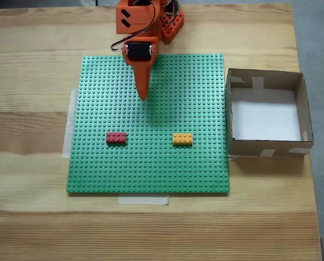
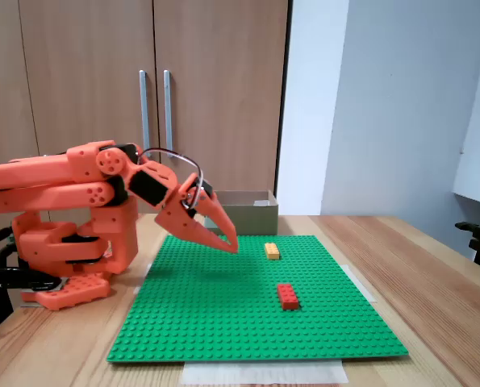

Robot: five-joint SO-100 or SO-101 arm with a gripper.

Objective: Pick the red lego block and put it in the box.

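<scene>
Green baseplate (image 1: 151, 163) taped on wood table (image 1: 31, 217); yellow brick (image 1: 182, 139) on it; cupboard doors (image 2: 155, 97) behind.

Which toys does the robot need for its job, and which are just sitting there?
Needed: the red lego block, the box, the gripper.

Just sitting there: the orange-yellow brick, the green baseplate, the tape strips.

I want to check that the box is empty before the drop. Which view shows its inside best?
The fixed view from above: the box shows its whole white floor, bare. In the side-on fixed view the box shows its outer walls and rim.
</scene>
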